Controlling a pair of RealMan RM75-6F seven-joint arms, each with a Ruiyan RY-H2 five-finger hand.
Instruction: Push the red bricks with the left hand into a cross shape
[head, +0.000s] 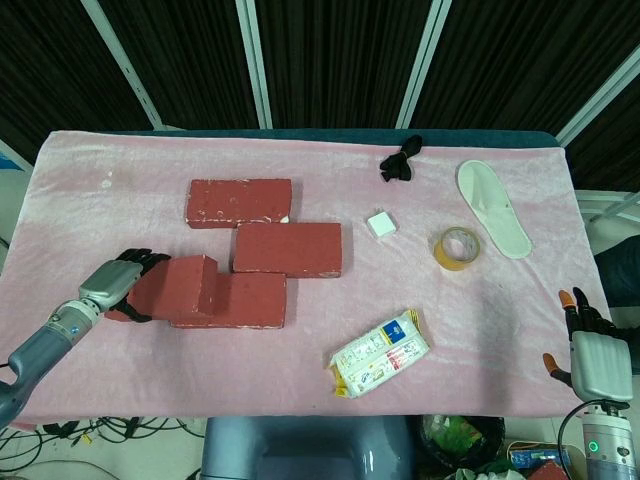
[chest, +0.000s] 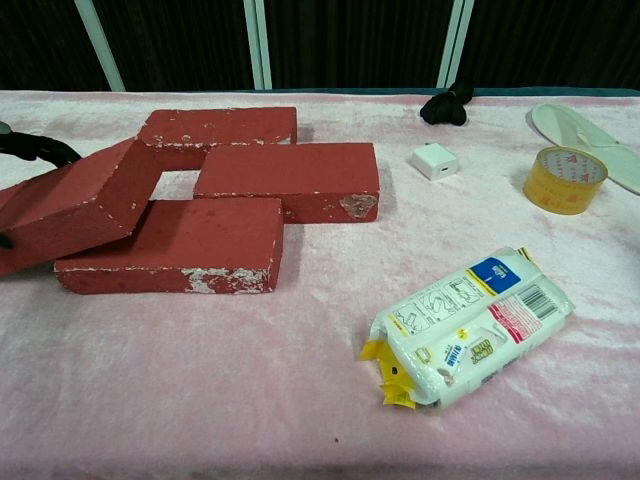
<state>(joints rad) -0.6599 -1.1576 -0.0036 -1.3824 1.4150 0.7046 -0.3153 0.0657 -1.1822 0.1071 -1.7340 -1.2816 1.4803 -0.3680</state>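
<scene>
Four red bricks lie on the pink cloth. The far brick (head: 238, 202) (chest: 220, 127) and the middle brick (head: 288, 248) (chest: 290, 180) lie flat, stepped to the right. The near brick (head: 240, 300) (chest: 175, 245) lies flat below them. The leftmost brick (head: 180, 285) (chest: 70, 210) is tilted, its right end resting on the near brick's left end. My left hand (head: 115, 283) grips this brick's left end, with fingers (chest: 35, 148) over its far side and the thumb on its near side. My right hand (head: 590, 350) hangs open beyond the table's front right corner.
A packet of wet wipes lies front centre. Right of the bricks are a small white box (head: 381, 223) (chest: 435, 160), a yellow tape roll (head: 456, 248) (chest: 565, 180), a white slipper (head: 492, 208) and a black bow (head: 400, 160) (chest: 445, 105).
</scene>
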